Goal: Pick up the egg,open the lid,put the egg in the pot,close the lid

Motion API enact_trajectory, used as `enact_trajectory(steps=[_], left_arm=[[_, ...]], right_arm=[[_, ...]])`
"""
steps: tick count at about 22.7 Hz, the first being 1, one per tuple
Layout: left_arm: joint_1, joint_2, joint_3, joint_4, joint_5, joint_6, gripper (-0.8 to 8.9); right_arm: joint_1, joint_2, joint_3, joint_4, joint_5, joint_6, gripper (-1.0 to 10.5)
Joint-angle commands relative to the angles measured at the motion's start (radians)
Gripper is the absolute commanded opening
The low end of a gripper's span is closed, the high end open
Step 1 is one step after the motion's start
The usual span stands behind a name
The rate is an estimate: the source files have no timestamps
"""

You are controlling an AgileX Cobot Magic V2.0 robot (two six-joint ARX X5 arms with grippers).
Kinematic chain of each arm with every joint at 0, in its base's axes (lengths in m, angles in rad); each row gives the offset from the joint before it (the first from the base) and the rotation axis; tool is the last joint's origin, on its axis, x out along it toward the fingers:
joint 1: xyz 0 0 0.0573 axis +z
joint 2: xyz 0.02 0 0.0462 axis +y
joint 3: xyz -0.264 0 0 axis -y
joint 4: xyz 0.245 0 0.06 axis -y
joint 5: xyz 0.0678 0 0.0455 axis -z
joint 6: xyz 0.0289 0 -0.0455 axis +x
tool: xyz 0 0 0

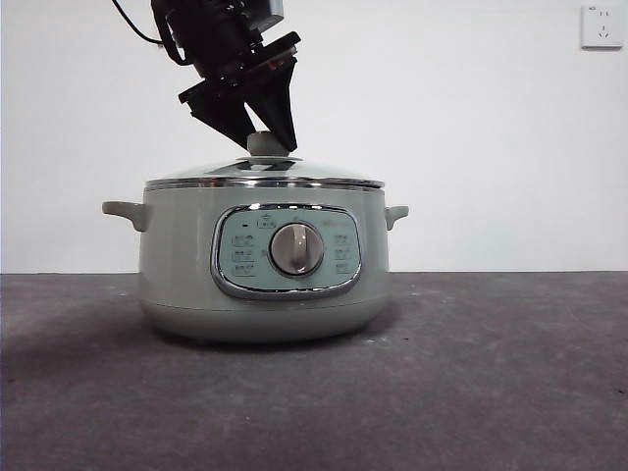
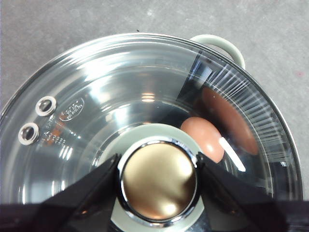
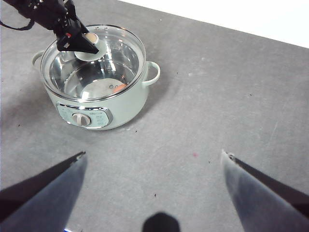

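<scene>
The pale green pot stands mid-table with the glass lid seated flat on its rim. My left gripper comes down from the upper left, and its black jaws press both sides of the lid's knob. Through the glass the reddish-brown egg lies on the pot's floor, with its reflection on the wall beside it. The right wrist view shows the pot, the egg inside and the left gripper on the knob. My right gripper hangs open and empty, high over bare table to the pot's side.
The pot has a chrome-framed panel with a round dial facing front and a small handle on each side. A white wall with a socket runs behind. Dark grey tabletop spreads around the pot.
</scene>
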Motion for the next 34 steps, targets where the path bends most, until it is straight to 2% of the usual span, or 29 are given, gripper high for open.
enact_trajectory(steps=[1,6,7,10,11,21,27,34], left_arm=[[-0.006,0.006,0.001,-0.016,0.005,0.002,-0.08],[-0.006,0.019,0.001,-0.044,0.005,0.001,0.07],[-0.006,0.021,0.001,-0.049,0.005,0.001,0.41],[-0.003,0.021,0.001,-0.052,0.006,0.001,3.2],[-0.003,0.021,0.001,-0.058,0.005,0.001,3.48],[0.011,-0.019,0.005,-0.055,0.005,0.0,3.47],[0.037,-0.158,0.005,-0.06,0.005,-0.028,3.46],[0.039,-0.454,0.005,-0.285,0.039,-0.128,3.46]], right_arm=[[0.001,-0.003,-0.007,-0.025,0.001,0.011,4.7],[0.001,-0.003,-0.007,-0.025,0.001,0.011,4.7],[0.001,-0.003,-0.007,-0.024,0.001,0.011,4.7],[0.001,-0.003,-0.007,-0.024,0.001,0.011,4.7],[0.001,-0.003,-0.007,-0.024,0.001,0.011,4.7],[0.001,-0.003,-0.007,-0.025,0.001,0.011,4.7],[0.001,-0.002,-0.007,-0.024,0.001,0.011,4.7],[0.001,0.0,-0.007,-0.024,0.0,0.007,4.7]])
